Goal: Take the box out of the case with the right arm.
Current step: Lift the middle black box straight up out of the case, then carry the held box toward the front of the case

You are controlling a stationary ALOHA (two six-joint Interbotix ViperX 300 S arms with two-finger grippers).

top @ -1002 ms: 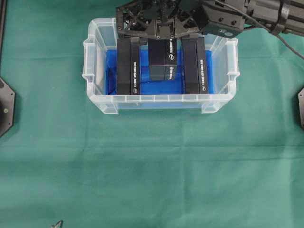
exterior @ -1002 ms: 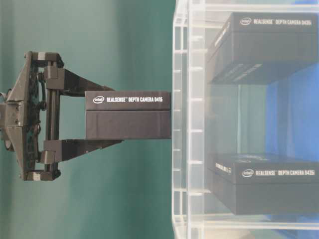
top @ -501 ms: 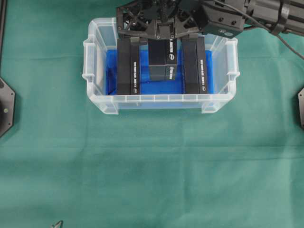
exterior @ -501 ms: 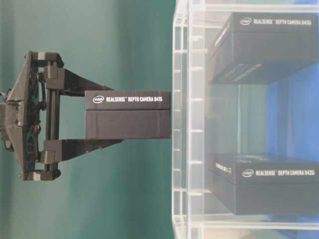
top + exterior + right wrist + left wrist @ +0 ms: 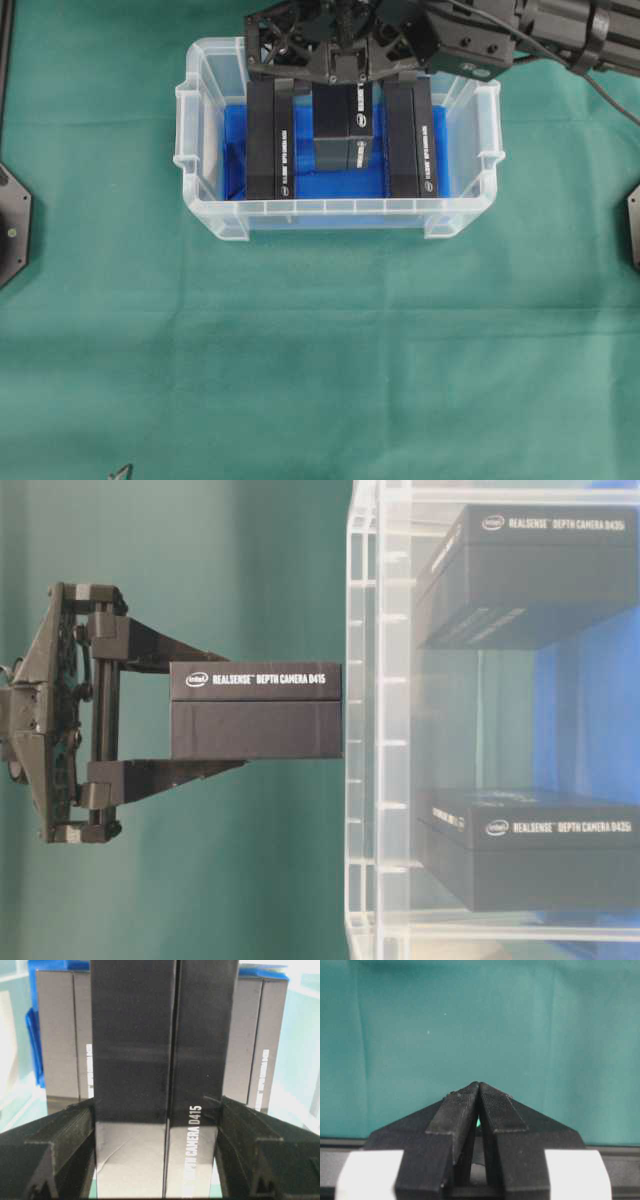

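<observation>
I have the box [image 5: 256, 710] pinched between the right gripper [image 5: 235, 715] fingers, its long axis running straight out from the tips toward the case [image 5: 365, 730] rim, just clear of it. My right arm [image 5: 520, 30] reaches over the case, wrist pointing down. Left gripper [image 5: 479, 1105] sits pressed closed, far off.

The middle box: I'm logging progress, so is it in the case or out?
Out. The table-level view shows the middle box clear of the case, clamped in the right tool.

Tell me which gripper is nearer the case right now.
Right. The right gripper hangs over the case, clamping a box. The left gripper faces bare green cloth, case nowhere in its view.
</observation>
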